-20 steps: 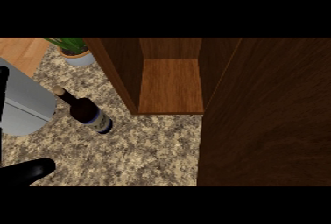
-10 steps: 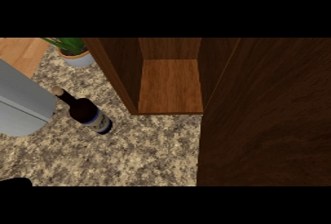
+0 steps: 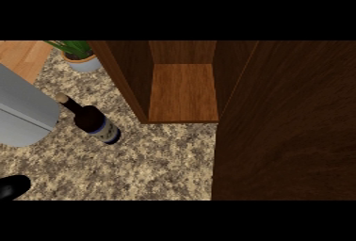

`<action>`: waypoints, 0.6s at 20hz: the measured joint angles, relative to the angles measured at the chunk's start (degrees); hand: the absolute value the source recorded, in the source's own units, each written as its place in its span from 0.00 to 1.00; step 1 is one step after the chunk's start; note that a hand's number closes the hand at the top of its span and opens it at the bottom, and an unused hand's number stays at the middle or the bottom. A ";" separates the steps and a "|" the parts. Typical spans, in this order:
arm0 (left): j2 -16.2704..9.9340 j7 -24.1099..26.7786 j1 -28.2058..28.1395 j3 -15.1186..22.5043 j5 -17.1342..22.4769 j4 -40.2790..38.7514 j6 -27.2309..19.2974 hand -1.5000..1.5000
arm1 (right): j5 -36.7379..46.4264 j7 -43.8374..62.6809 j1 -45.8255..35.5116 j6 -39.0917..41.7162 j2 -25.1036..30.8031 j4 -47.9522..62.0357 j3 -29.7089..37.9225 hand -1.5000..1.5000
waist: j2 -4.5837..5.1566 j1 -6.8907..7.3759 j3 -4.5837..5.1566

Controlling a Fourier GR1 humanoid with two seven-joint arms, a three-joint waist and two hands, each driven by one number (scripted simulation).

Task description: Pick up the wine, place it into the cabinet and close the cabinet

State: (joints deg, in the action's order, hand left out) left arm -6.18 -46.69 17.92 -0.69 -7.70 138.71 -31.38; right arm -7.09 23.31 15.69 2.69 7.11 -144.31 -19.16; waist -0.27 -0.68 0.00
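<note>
The wine bottle (image 3: 93,121) stands on the worktop (image 3: 153,164), left of the open cabinet (image 3: 182,92) — neck leaning up-left. The left robot hand (image 3: 12,187) is nearer, bottle up-right of it — fingers hidden, cannot tell.

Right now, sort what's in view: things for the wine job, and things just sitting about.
For the job:
wine bottle, standing on the counter
cabinet, open, shelf bare
cabinet door, swung open

Sitting about:
potted plant
grey appliance

A speckled granite counter (image 3: 153,164) carries everything. The wine bottle (image 3: 94,124) stands left of the open wooden cabinet (image 3: 182,89). A potted plant (image 3: 78,55) sits behind the bottle.
</note>
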 measured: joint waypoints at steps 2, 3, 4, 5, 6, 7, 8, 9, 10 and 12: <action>-0.08 0.75 -1.27 -0.34 0.02 0.26 0.12 0.00 | 0.22 0.13 -0.82 -0.60 -0.32 0.06 -0.01 0.00 | 0.03 0.14 0.01; -0.42 0.87 -1.41 -1.09 0.04 0.24 0.16 0.00 | 0.31 0.50 -1.34 -0.87 -0.35 0.11 0.19 0.00 | 0.05 0.20 0.01; -0.76 0.76 -2.35 -1.91 0.25 0.46 0.32 0.00 | 0.35 0.56 -1.59 -1.05 -0.36 0.13 0.81 0.00 | 0.05 0.29 0.01; -1.12 0.80 -2.88 -2.88 0.50 0.48 0.44 0.00 | 0.38 0.33 -1.30 -0.90 -0.28 0.14 0.96 0.00 | 0.05 0.29 0.01; -1.16 1.32 -2.98 -3.39 0.64 -0.15 0.47 0.00 | 0.36 -0.36 -0.62 -0.47 -0.07 0.14 1.48 0.00 | 0.06 0.18 0.01; -1.02 2.13 -3.32 -3.59 0.76 -1.00 0.55 0.00 | 0.55 -0.28 -0.88 -1.10 -0.67 0.23 0.69 0.00 | 0.09 0.15 0.01; -0.52 3.94 -4.48 -3.67 1.35 -1.98 0.89 0.00 | 0.61 -0.37 -0.92 -1.01 -0.63 0.26 0.79 0.00 | 0.12 0.12 0.02; -0.38 4.61 -5.23 -3.80 1.54 -2.37 1.10 0.00 | 0.59 -0.41 -0.65 -0.99 -0.62 0.20 0.87 0.00 | 0.12 0.08 0.03; -0.36 5.47 -6.25 -4.11 2.02 -2.78 1.56 0.00 | 0.63 -1.67 0.69 -0.54 -0.61 0.20 0.63 0.00 | 0.10 -0.02 0.02; 0.01 8.56 -8.28 -5.18 4.31 -4.41 2.89 0.00 | 0.65 -2.34 1.24 0.19 -0.11 0.28 1.50 0.00 | 0.14 0.00 0.04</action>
State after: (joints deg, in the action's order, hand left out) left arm -6.17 -38.14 9.63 -5.87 -3.39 134.29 -28.50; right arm -6.44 20.98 16.93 2.89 7.00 -144.03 -17.66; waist -0.13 -0.68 0.04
